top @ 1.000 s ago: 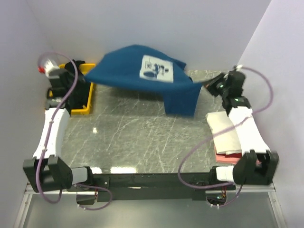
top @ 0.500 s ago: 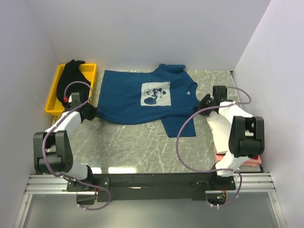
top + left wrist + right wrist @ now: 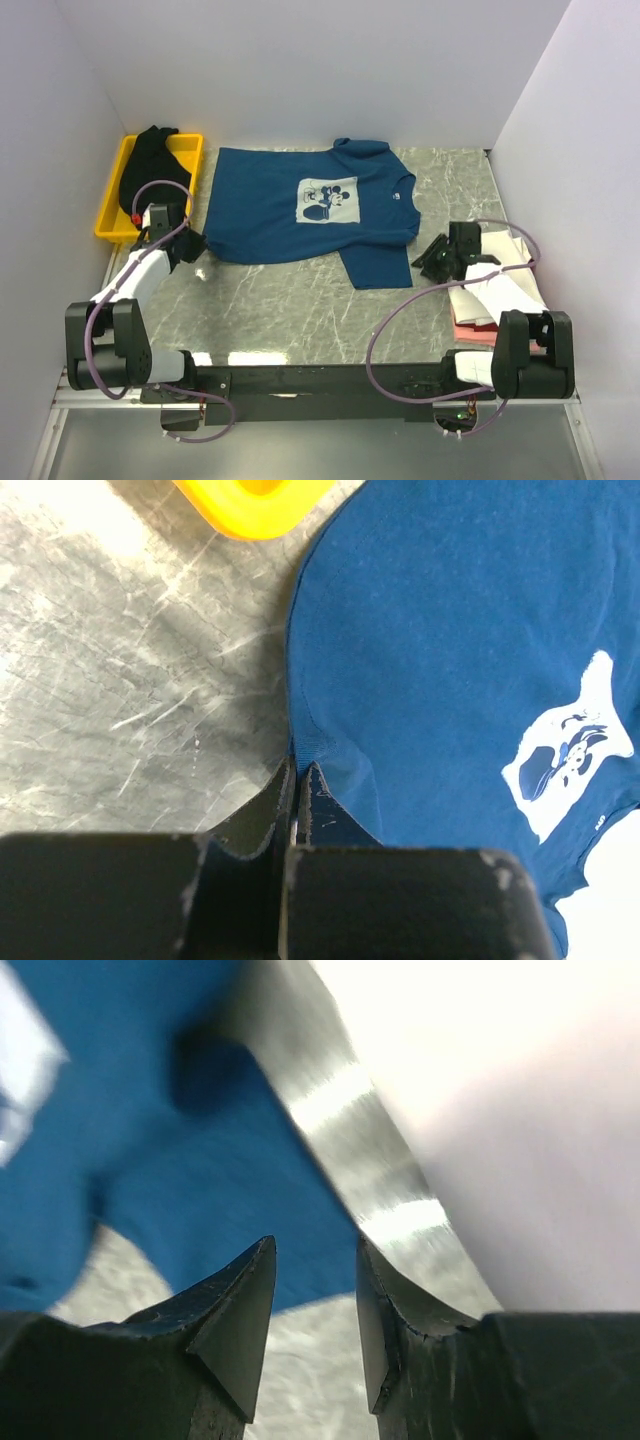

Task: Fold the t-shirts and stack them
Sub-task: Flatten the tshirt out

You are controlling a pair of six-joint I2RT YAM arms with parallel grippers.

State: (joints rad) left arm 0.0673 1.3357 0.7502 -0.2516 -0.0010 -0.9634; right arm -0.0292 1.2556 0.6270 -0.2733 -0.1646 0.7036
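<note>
The dark blue t-shirt point(image 3: 290, 205) lies spread flat on the table with its pale cartoon print point(image 3: 329, 196) facing up. My left gripper point(image 3: 198, 244) is shut on the shirt's near-left hem corner point(image 3: 310, 742); in the left wrist view the left gripper point(image 3: 298, 770) pinches that blue edge. My right gripper point(image 3: 422, 262) hovers open just right of the near sleeve, holding nothing. In the right wrist view the right gripper point(image 3: 315, 1250) shows bare table between its fingers and the blue shirt point(image 3: 150, 1160) lies beyond. A black t-shirt point(image 3: 150, 160) lies heaped in the yellow bin point(image 3: 112, 215).
A stack of folded shirts sits at the near right, white point(image 3: 495, 290) on top and pink or red point(image 3: 472, 330) below, partly under my right arm. White walls close in the table on three sides. The bin's corner point(image 3: 250, 505) shows near the shirt's edge.
A second ago both grippers held the blue shirt stretched in the air. It now lies flat; my right gripper has let go and drawn back towards the near right. The left keeps its grip.
</note>
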